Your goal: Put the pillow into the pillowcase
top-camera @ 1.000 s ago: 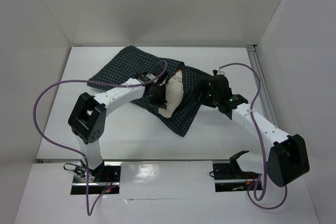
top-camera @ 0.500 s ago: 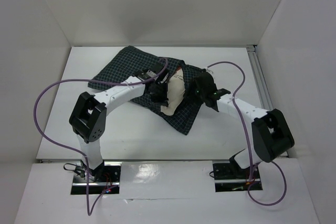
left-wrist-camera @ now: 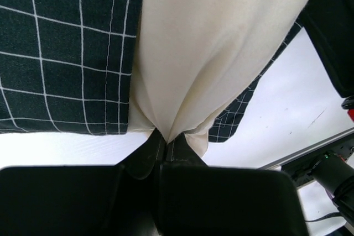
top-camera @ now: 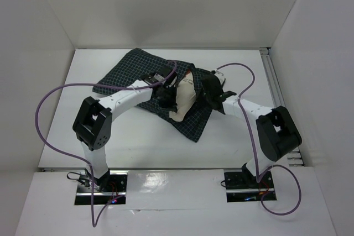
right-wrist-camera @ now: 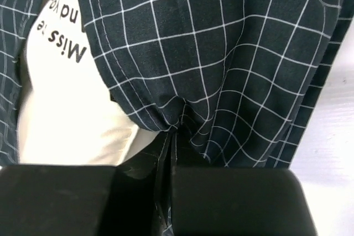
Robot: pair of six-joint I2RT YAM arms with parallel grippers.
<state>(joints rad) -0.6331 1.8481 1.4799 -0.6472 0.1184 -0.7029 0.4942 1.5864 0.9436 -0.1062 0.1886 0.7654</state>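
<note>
From above: showing the pillowcase (top-camera: 130,70) lying rumpled across the far middle of the white table (top-camera: 138,147), with the pillow (top-camera: 183,102) sticking out of its near-right mouth, partly tucked in and partly bare. Reaching in from the left with the left arm (top-camera: 124,99), forearm angling up and right across the checked cloth toward the pillow; reaching in from the right with the right arm (top-camera: 249,111), elbow folded back sharply and wrist pointing left at the opening, both wrists meeting close on either side of the pillow. From the left wrist: clamping the left gripper (left-wrist-camera: 165,142) tight on an edge of the cream pillow, bunching it into a pleat between closed jaws, probably for anchoring or steering the pillow; checked cloth lying alongside on the left and peeking out beneath. From the right wrist: pinching the right gripper (right-wrist-camera: 172,136) closed on a tuck of the pillowcase edge, just beside the pillow's printed label (right-wrist-camera: 65,48), seemingly gripping the mouth of the sack for drawing it further over the pillow.
</note>
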